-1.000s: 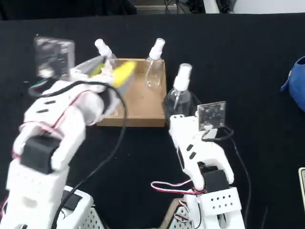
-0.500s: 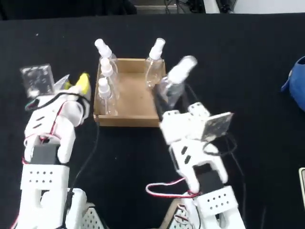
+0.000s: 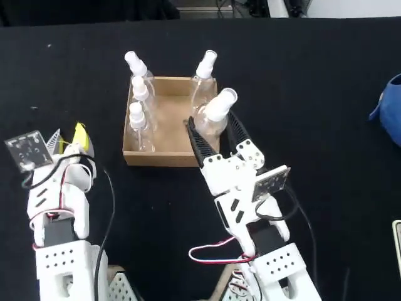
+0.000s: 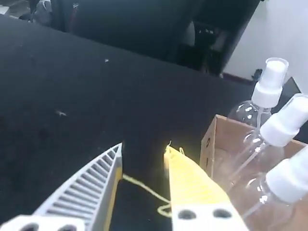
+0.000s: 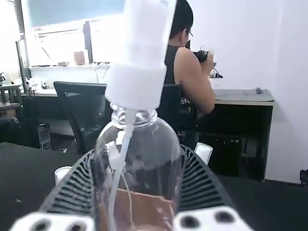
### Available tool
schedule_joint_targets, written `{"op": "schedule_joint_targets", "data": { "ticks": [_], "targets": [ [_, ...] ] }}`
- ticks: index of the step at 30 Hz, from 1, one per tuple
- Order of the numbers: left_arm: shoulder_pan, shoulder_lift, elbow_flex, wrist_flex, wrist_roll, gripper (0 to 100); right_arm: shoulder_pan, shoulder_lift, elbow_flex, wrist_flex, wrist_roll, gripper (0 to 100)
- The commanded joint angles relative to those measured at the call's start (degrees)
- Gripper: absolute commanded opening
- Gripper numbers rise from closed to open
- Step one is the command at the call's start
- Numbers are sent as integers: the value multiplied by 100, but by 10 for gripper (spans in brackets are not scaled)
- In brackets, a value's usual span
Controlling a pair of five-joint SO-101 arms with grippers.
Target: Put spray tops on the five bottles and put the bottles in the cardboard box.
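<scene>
The cardboard box holds three capped spray bottles in a row along its left wall, and a fourth spray bottle stands at its back right corner. My right gripper is shut on a fifth clear bottle with a white spray top, tilted over the box's right side. In the right wrist view that bottle sits between the black fingers. My left gripper is open with nothing in it, left of the box; its yellow finger is close to the box wall.
A blue object lies at the table's right edge. A pale thing pokes in at the lower right edge. A yellow thread hangs between the left fingers. Black cloth covers the table around the box.
My left arm has pulled back from the box to the left front. My right arm has carried the bottle leftwards from beside the box to over its right side.
</scene>
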Motion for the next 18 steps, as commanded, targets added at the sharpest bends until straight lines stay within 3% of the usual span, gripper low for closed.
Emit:
{"op": "schedule_joint_targets", "data": {
  "ticks": [1,3,7,12,18],
  "targets": [
    [-48,-527,286,-149,-18,30,-79,-40,-382,-176,-35,11],
    [-31,-686,602,-290,-18,30,-79,48,-435,-176,-35,11],
    [-75,-905,1367,-1644,-62,30,-79,875,-1051,-176,-35,11],
    [-189,-853,1349,-1459,-62,30,-105,2211,-1710,-211,-35,11],
    [-171,-818,1349,-659,-62,30,62,3240,-1807,-571,-26,15]
  ]
}}
